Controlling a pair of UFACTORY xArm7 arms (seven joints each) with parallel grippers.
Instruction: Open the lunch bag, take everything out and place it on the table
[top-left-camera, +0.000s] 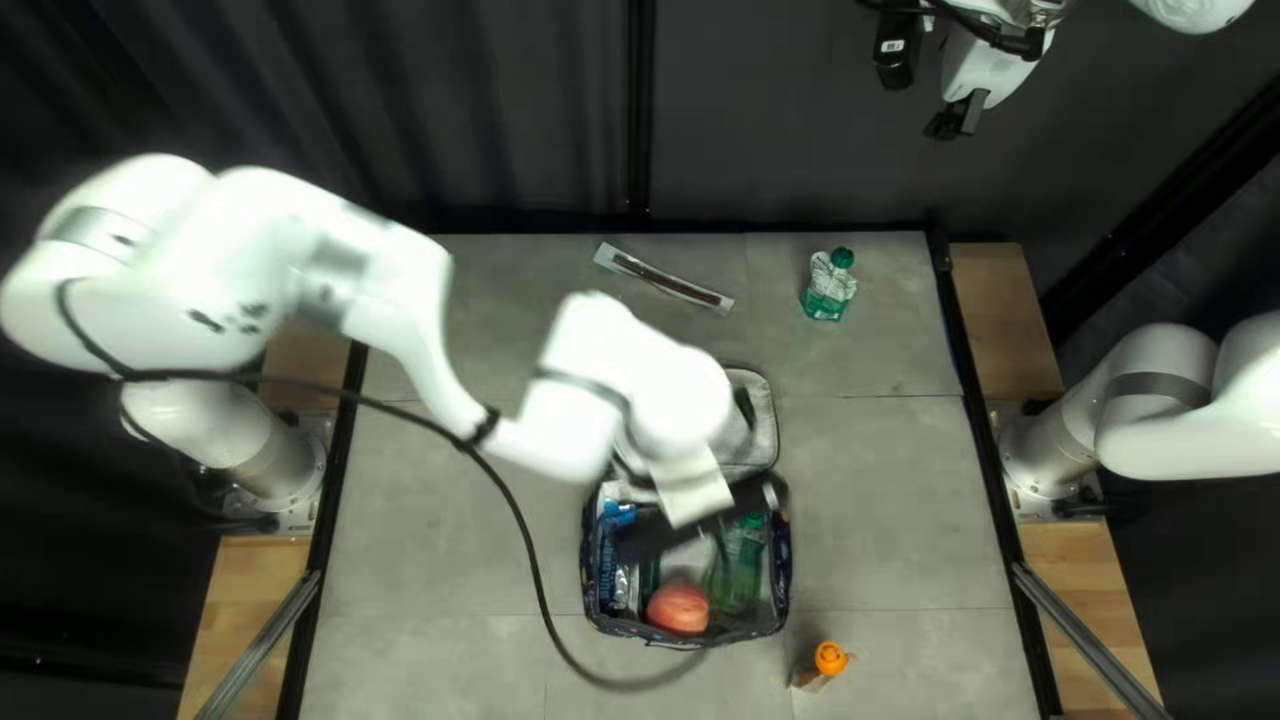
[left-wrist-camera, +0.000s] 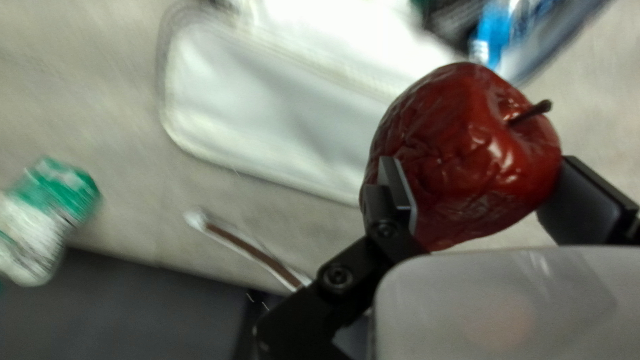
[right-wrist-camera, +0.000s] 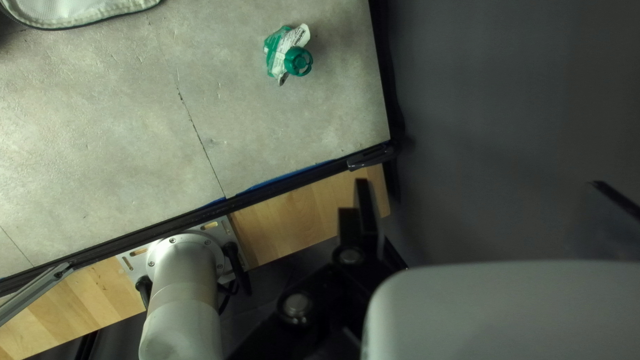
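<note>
grasping wrinkled red apple point(left-wrist-camera: 462, 155) in left gripper point(left-wrist-camera: 485, 195) over lunch bag's point(top-left-camera: 597, 600) open lid point(left-wrist-camera: 260, 115), bare bench point(left-wrist-camera: 100, 100) just beyond toward snack stick point(left-wrist-camera: 250, 250); right gripper point(right-wrist-camera: 487, 205) released, well apart.

Apple point(left-wrist-camera: 465, 150) is dk red, glossy; pouch point(top-left-camera: 829, 285) green & white w/ green cap; lunch bag point(top-left-camera: 757, 425) navy w/ pale specks, silver lining; small bottle point(top-left-camera: 828, 662) orange-capped; table point(top-left-camera: 880, 480) grey.

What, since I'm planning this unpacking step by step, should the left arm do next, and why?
Probably carry the apple sideways off the open lid to bare table and lower it. The left gripper is shut on it over the lid, while the snack stick and green pouch already lie on the table.
</note>
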